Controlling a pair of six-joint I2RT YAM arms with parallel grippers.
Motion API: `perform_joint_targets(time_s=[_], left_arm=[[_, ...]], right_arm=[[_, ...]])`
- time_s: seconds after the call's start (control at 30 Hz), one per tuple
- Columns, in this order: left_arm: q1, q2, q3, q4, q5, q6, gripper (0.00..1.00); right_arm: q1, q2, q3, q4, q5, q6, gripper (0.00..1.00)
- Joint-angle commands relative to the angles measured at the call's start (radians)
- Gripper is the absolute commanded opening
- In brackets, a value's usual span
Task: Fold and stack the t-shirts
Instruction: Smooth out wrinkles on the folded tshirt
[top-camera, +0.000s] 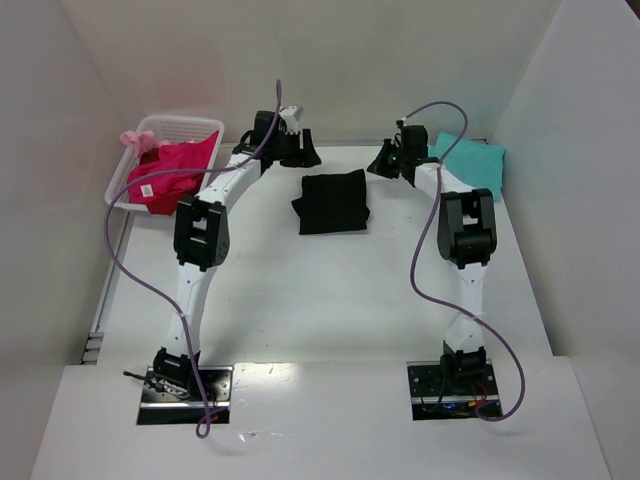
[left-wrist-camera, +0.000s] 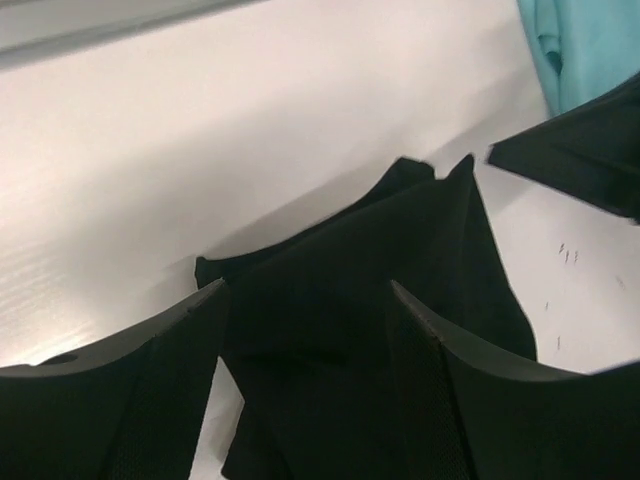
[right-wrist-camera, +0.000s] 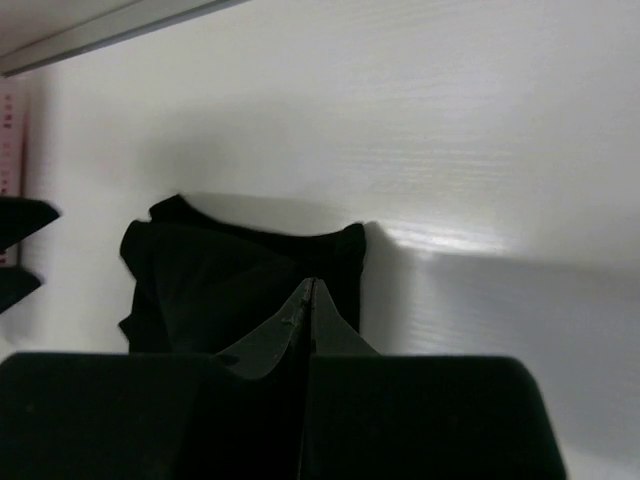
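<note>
The black t-shirt (top-camera: 333, 203) lies folded into a rough square at the middle back of the table. It also shows in the left wrist view (left-wrist-camera: 400, 260) and in the right wrist view (right-wrist-camera: 220, 280). My left gripper (top-camera: 300, 153) hovers just behind its left corner, open and empty (left-wrist-camera: 307, 290). My right gripper (top-camera: 384, 164) hovers behind its right corner, shut and empty (right-wrist-camera: 310, 285). The teal t-shirt (top-camera: 471, 161) lies folded at the back right (left-wrist-camera: 590, 50). The magenta-pink t-shirt (top-camera: 170, 175) with a white tag lies bunched in the basket.
The white lattice basket (top-camera: 186, 124) stands at the back left, with a light pink cloth (top-camera: 136, 138) over its far corner. White walls close in the table at the back and both sides. Purple cables hang along both arms.
</note>
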Motion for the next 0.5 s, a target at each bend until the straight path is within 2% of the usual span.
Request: perform_joint_targets(time_s=[0.0, 0.23, 0.47], left_arm=[[-0.001, -0.053, -0.044, -0.016, 0.002, 0.046, 0.72], [-0.021, -0.150, -0.323, 0.128, 0.002, 0.032, 0.69], [-0.021, -0.098, -0.294, 0.150, 0.002, -0.018, 0.70]], right_arm=[[-0.003, -0.160, -0.045, 0.036, -0.074, -0.025, 0.00], [0.046, -0.230, -0.137, 0.087, -0.125, -0.062, 0.00], [0.065, -0.106, -0.127, 0.087, -0.157, -0.041, 0.00]])
